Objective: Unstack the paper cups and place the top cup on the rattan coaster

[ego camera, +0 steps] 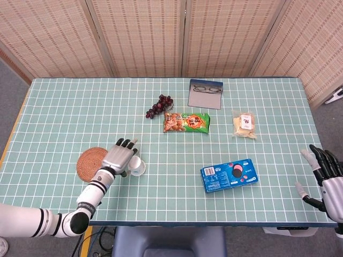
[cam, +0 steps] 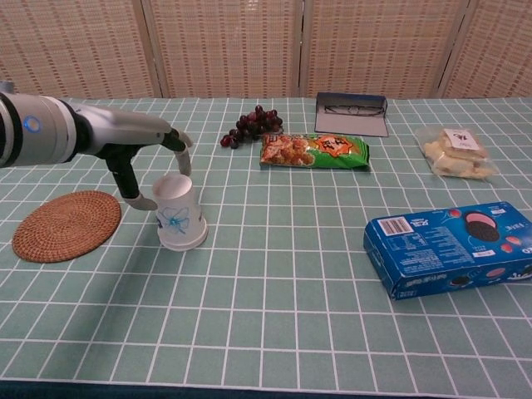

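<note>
We find the paper cups (cam: 179,213) inverted just right of the rattan coaster (cam: 65,224); left hand (cam: 148,163) spread, grasping nothing. We judge them light, crushable: grip the upper wall gently

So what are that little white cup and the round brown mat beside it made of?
The cup looks like thin matte paper, white with a blue printed flower. The round mat appears to be woven rattan or a similar plant fibre: brown, with a ringed, ribbed weave and no shine.
</note>
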`<state>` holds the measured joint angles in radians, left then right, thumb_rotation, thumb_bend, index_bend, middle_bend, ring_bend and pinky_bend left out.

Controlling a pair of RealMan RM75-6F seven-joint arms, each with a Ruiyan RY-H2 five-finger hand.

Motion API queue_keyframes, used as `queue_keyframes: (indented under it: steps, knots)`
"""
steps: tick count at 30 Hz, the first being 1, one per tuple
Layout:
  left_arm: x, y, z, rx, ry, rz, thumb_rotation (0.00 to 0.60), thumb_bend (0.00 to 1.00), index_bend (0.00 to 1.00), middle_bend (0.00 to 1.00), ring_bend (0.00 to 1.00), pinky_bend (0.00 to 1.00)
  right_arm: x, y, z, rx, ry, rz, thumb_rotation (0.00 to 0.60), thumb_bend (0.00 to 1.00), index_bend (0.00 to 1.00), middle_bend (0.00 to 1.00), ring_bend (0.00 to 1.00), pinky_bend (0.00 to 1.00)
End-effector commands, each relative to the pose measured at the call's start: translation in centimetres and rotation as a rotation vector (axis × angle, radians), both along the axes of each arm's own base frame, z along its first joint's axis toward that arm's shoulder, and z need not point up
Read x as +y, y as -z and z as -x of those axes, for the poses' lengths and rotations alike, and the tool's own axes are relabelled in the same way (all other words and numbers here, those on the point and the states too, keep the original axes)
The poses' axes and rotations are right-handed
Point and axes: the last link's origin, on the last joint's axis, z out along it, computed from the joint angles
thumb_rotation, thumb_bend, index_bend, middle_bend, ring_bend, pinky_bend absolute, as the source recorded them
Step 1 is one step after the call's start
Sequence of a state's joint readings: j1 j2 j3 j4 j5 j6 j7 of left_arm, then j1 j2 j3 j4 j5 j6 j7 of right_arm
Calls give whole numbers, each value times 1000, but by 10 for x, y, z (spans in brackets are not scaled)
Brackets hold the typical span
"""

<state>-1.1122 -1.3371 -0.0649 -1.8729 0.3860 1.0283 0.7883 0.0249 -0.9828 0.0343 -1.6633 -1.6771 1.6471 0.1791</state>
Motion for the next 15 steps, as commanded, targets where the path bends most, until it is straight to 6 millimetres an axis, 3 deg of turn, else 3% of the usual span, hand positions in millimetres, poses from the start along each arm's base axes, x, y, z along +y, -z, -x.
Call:
queue_keyframes:
  steps: [1,15]
  knots:
    - [-1,1,-1,1,3,1,600,295,321,0,0,0,0,0,0,-1,-1,-1,600,329,64,0,0,0]
    - [-1,0,-3,-21,20,-8,600,295,339,0,0,0,1,0,0,2,-1,-4,600,329,64,0,0,0]
